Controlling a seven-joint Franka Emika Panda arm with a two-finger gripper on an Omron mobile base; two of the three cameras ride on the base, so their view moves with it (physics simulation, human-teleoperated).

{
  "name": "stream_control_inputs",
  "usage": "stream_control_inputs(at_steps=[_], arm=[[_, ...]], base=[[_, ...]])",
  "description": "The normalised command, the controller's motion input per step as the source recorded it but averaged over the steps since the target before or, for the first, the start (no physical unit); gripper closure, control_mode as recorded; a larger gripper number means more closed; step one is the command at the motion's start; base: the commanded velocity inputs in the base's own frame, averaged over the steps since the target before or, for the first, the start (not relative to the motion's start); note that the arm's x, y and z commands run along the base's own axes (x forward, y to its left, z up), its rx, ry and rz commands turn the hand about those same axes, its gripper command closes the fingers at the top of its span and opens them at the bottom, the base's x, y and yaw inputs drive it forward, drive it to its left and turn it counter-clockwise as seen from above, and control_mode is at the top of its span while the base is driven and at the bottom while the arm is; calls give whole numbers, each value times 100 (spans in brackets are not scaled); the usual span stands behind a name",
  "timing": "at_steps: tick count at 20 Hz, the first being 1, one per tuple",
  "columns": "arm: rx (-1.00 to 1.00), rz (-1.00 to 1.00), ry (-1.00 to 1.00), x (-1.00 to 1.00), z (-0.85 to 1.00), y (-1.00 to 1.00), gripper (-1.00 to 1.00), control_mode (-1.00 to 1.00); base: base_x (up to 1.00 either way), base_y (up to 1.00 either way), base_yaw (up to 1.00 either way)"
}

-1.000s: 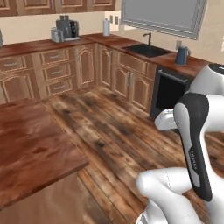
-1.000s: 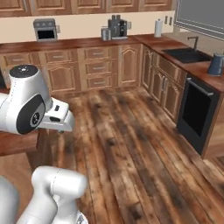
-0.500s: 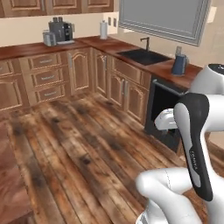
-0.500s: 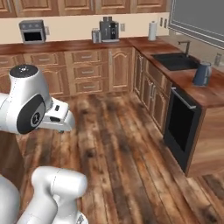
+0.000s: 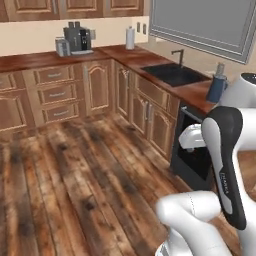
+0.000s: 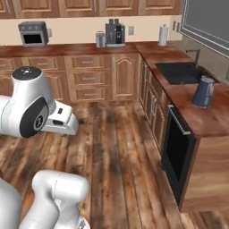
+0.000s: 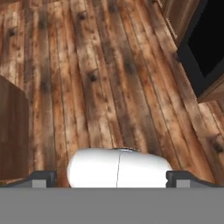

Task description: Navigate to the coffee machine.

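Coffee machine (image 5: 78, 38): dark grey box, black front, two cylinders on top.

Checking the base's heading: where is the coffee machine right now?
The coffee machine stands on the far counter against the back wall, upper middle of the right base view, with the toaster just left of it and the paper towel roll further right.

Open plank floor (image 6: 120, 147) runs between the cabinet runs (image 6: 89, 78).
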Motion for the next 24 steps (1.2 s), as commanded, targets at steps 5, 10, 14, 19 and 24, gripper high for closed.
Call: stream_control_inputs(at_steps=[5,10,14,19,24], arm=[[0,0,0,0,0,0,-100,100],[0,0,0,0,0,0,-100,100],[0,0,0,0,0,0,-100,100],[0,0,0,0,0,0,-100,100],[0,0,0,0,0,0,-100,100]], base=[[97,20,47],[84,36,43],[100,1,3],[100,-3,-17],[100,-10,-27]])
